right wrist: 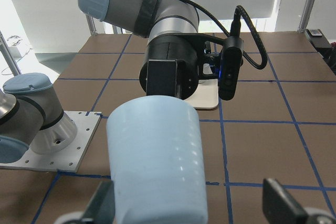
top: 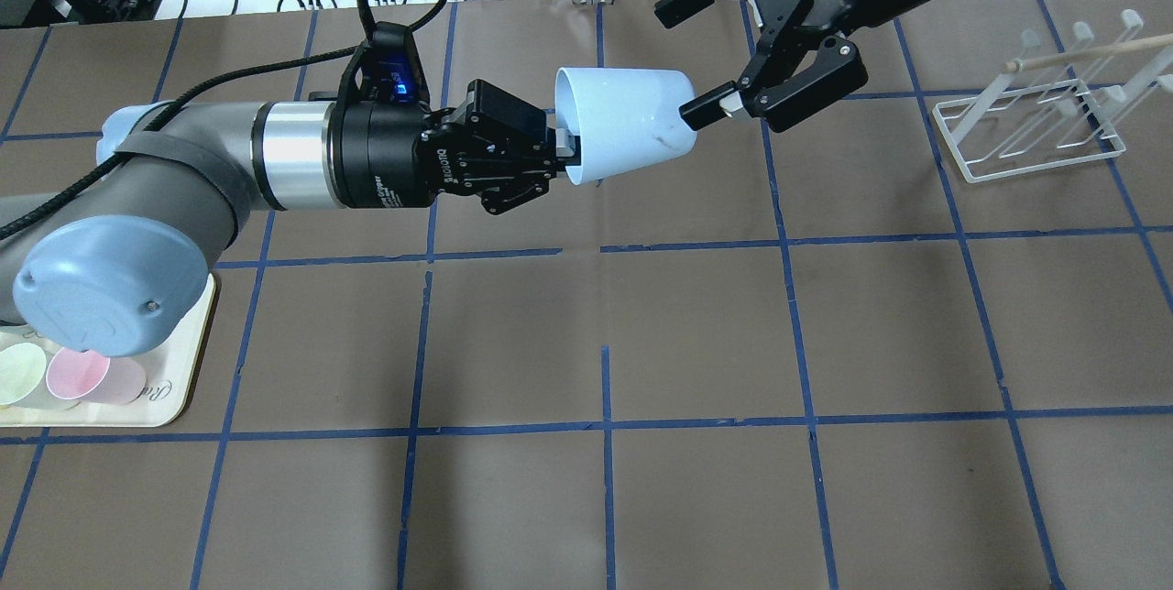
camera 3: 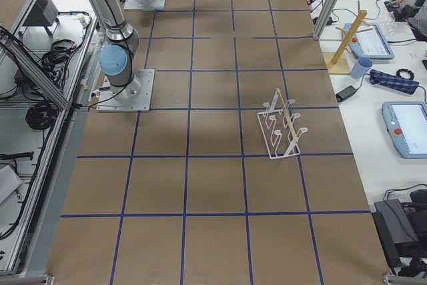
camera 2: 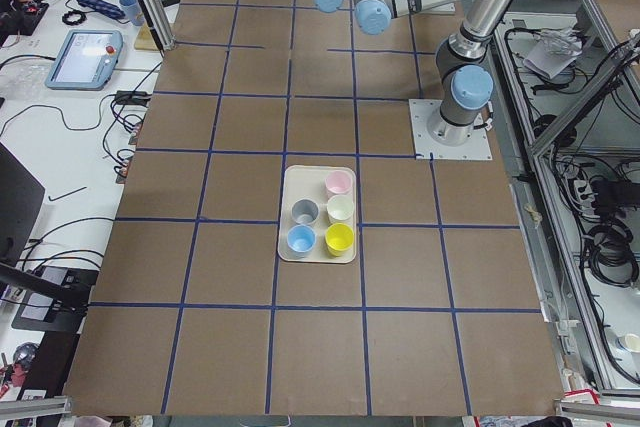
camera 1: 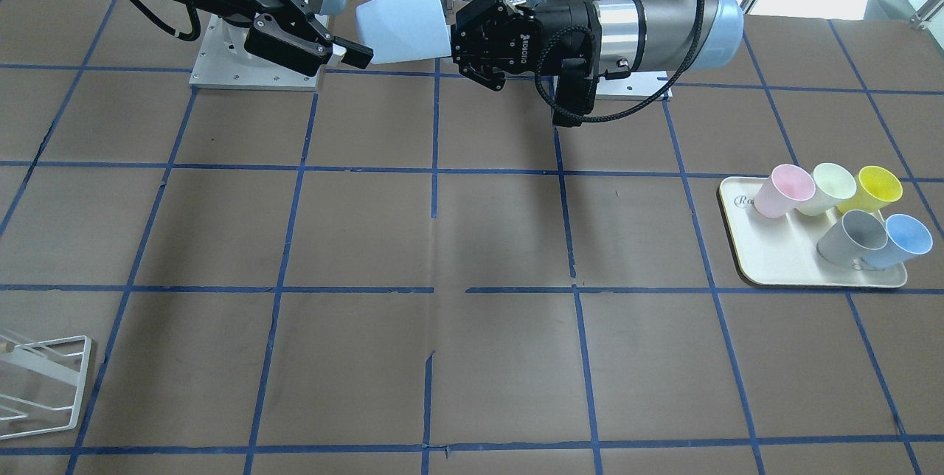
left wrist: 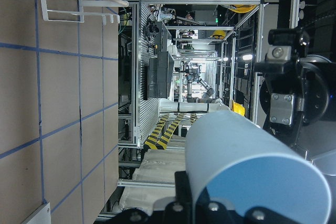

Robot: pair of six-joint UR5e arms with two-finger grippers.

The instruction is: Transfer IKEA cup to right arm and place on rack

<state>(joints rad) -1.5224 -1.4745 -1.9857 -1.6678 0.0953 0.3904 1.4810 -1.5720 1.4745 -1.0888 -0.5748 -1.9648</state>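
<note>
The pale blue IKEA cup [top: 623, 125] is held level above the table, its narrow base toward the right arm. My left gripper [top: 561, 148] is shut on the cup's rim. My right gripper [top: 678, 66] is open, its two fingers spread on either side of the cup's base; one fingertip [top: 706, 109] lies right by the base. In the front view the cup [camera 1: 405, 21] hangs between the left gripper [camera 1: 456, 40] and the right gripper [camera 1: 361, 20]. The right wrist view shows the cup [right wrist: 155, 161] between its spread fingers [right wrist: 283, 205]. The white wire rack [top: 1035, 127] stands at the far right.
A cream tray [camera 1: 782, 261] on the robot's left holds several cups: pink [camera 1: 783, 191], pale green [camera 1: 830, 187], yellow [camera 1: 877, 187], grey [camera 1: 852, 235] and sky-blue [camera 1: 903, 239]. The rack also shows in the front view [camera 1: 44, 386] and the exterior right view [camera 3: 280, 128].
</note>
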